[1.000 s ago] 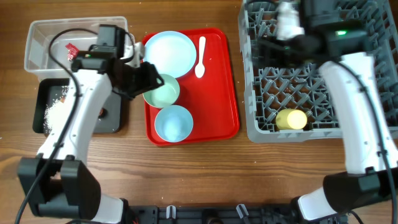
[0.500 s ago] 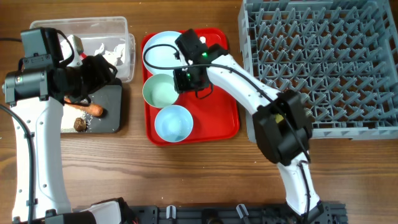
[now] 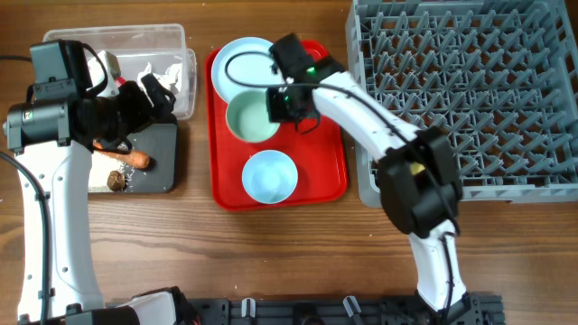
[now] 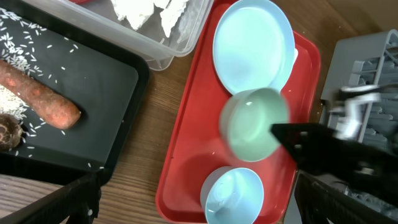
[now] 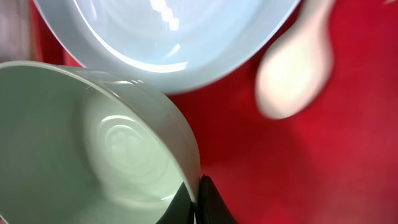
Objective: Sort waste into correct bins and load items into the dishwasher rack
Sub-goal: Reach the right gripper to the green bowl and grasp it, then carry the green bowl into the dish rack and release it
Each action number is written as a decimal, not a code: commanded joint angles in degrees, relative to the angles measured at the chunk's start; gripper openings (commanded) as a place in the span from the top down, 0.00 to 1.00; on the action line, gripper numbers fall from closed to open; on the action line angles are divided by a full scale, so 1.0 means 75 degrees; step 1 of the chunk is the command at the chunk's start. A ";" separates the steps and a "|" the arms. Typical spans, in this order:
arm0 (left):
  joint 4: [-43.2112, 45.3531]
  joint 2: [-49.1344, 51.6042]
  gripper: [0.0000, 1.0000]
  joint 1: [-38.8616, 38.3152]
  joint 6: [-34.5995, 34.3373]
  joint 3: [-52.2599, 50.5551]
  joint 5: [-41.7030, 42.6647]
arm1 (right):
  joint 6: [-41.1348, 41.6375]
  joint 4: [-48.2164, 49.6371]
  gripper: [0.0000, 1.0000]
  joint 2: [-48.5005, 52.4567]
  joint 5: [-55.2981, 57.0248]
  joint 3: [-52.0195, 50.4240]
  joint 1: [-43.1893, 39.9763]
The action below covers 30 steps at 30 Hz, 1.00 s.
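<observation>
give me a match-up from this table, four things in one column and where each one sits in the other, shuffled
Things
1. carrot
2. crumpled white scrap
3. mint bowl
4. blue bowl

Places
A. in the clear tub
B. held at its rim by the right gripper
C. on the black tray
D. standing free at the end of the red tray nearest the robot

Pairs: 1-C, 2-A, 3-B, 4-D
</observation>
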 commanded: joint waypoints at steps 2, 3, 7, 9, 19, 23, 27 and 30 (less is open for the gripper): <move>-0.0003 0.0055 0.00 0.0041 0.0012 0.0061 -0.0061 | -0.0557 -0.0399 0.96 -0.1737 0.0562 0.0082 -0.0705; -0.0003 0.0058 0.00 0.0041 0.0012 0.0061 -0.0064 | -0.0737 -0.0589 0.96 -0.2133 0.0720 0.0082 -0.0927; 0.0003 0.0058 0.00 0.0041 0.0009 0.0061 -0.0061 | -0.0965 -0.1361 0.96 -0.3325 0.1734 0.0082 -0.1754; 0.0064 0.0058 0.00 0.0041 0.0006 0.0064 -0.0058 | -0.1032 -0.1556 0.96 -0.3710 0.2098 0.0082 -0.2343; 0.0548 0.0058 0.00 0.0041 -0.0160 0.0061 -0.0061 | -0.1719 -0.1766 0.96 -0.3821 0.5677 0.0082 -0.3296; 0.0551 0.0058 0.00 0.0041 -0.0160 0.0061 -0.0061 | -0.2605 -0.0609 0.96 -0.3783 0.6266 0.0082 -0.3267; 0.0548 0.0058 0.00 0.0041 -0.0160 0.0064 -0.0061 | -0.4803 0.0487 0.96 -0.3165 0.7641 0.0079 -0.2699; 0.0548 0.0058 0.00 0.0041 -0.0157 0.0064 -0.0061 | -0.6706 0.1058 0.96 -0.2124 0.8728 0.0079 -0.2142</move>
